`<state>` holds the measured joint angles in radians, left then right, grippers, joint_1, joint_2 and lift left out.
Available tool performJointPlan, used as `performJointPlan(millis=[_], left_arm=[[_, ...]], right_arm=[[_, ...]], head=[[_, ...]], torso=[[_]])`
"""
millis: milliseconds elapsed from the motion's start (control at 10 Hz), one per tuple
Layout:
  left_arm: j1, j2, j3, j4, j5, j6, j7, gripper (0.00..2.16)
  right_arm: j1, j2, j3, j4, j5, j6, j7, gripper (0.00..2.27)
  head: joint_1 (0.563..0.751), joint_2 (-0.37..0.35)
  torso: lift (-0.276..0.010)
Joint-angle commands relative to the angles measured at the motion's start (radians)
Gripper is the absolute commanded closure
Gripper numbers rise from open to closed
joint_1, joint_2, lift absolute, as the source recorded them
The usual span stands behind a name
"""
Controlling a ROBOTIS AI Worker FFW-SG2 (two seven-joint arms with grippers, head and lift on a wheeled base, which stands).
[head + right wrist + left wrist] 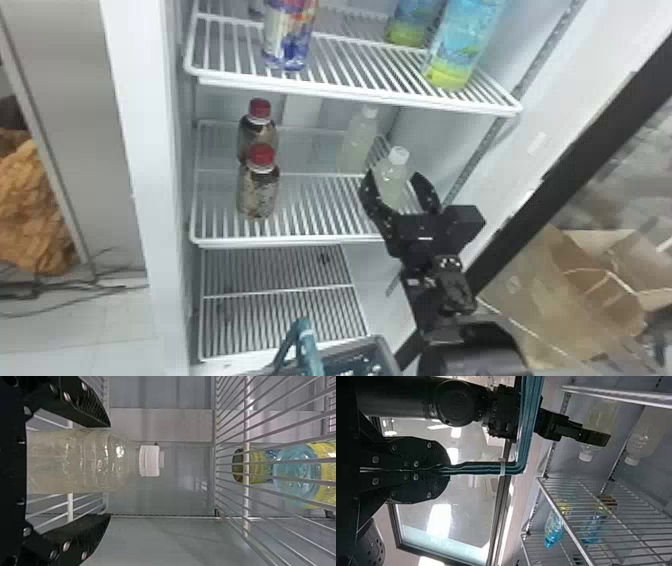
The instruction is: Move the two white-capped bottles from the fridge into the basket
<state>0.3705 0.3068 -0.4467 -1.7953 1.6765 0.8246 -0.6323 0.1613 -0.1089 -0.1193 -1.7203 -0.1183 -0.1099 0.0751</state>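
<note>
One near white-capped bottle: head view; pale, clear plastic, upright at the right of the white wire middle shelf, between the fingers of the black right claw.
One far white-capped bottle: head view; the same pale, clear kind, upright deeper on that shelf.
Right claw: head view; fingers spread, one on each side of the near white-capped bottle.
Red-capped dark bottles: head view; two, one behind the other at the left of the middle shelf.
White wire top shelf: head view; holds a blue, white and red bottle at the left and two blue bottles with yellow-green bases at the right.
Dark-rimmed basket: head view; below the shelves, at the bottom edge, with a blue-green handle standing up.
Black left claw: left wrist view; fingers pressed together, pinching the blue-green handle.
Right claw beyond: left wrist view; beside the near white-capped bottle, the far white-capped bottle deeper inside.
Right claw up close: right wrist view; fingers spread, with gaps between both of them and the near white-capped bottle.
Blue bottles: right wrist view; seen through the wires of the top shelf.
</note>
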Motion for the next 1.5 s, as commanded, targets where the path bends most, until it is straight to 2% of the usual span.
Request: performJointPlan(millis=[0,100,600,900,1400], left_arm=[[0.0,0.0,0.002,0.0,0.001,0.0,-0.001,1.12],[0.002,0.0,0.002,0.0,0.001,0.0,-0.001,1.12],[0.002,-0.001,0.008,0.0,-0.003,-0.002,-0.003,1.12],[0.002,-0.001,0.01,-0.002,-0.003,-0.002,-0.003,1.12],[-0.002,0.003,0.002,0.0,-0.003,-0.005,-0.003,1.12]], right_arm=[[-0.021,0.0,0.002,0.028,-0.009,-0.001,0.002,0.61],[-0.026,0.0,0.002,0.033,-0.013,-0.001,0.003,0.89],[0.003,-0.006,0.018,-0.026,-0.067,-0.028,0.028,0.91],[0.084,-0.017,0.024,-0.212,-0.125,0.112,0.046,0.91],[0.307,-0.034,0.018,-0.59,-0.191,0.36,0.063,0.91]], head=[[0.695,-0.35],[0.695,-0.35],[0.695,-0.35],[0.695,-0.35],[0.695,-0.35]], torso=[[-0.26],[-0.26],[-0.26],[-0.26],[-0.26]])
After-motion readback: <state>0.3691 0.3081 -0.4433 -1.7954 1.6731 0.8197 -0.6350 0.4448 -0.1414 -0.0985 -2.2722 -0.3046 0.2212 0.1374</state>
